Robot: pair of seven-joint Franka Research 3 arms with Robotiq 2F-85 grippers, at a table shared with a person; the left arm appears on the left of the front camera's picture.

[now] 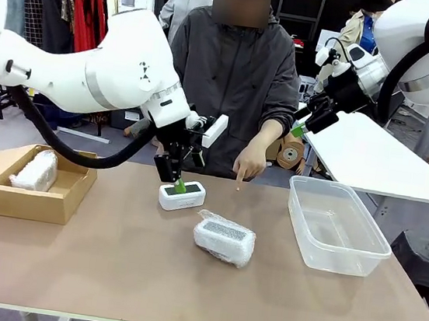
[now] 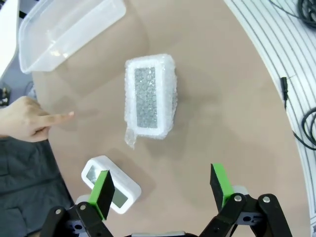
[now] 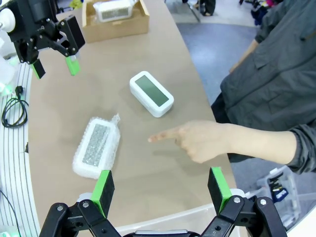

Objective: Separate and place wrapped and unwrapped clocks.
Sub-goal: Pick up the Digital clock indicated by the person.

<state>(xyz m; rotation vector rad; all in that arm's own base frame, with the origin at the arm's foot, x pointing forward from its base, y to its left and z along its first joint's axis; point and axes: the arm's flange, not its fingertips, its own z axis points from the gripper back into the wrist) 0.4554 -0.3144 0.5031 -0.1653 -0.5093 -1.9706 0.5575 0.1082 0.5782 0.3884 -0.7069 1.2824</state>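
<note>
The unwrapped clock [image 1: 181, 196] [image 2: 111, 183] [image 3: 151, 94], white with a grey-green screen, lies on the table in front of the person. My left gripper [image 1: 179, 183] [image 2: 163, 188] [image 3: 55, 66] hovers open high above the table; in the left wrist view the clock sits by one finger, not between the two. A bubble-wrapped clock [image 1: 224, 238] [image 2: 149, 96] [image 3: 96, 148] lies nearer the table's middle. Another wrapped clock [image 1: 34, 171] [image 3: 114, 9] rests in the cardboard box [image 1: 37, 205] [image 3: 118, 29]. My right gripper [image 1: 303, 126] [image 3: 160, 186] hangs open and empty, high over the table's far right.
A clear plastic container [image 1: 333, 245] [image 2: 69, 27] stands empty at the right. The person's hand [image 1: 249, 163] [image 2: 29, 121] [image 3: 197, 140] points a finger down at the table between the bare clock and the container.
</note>
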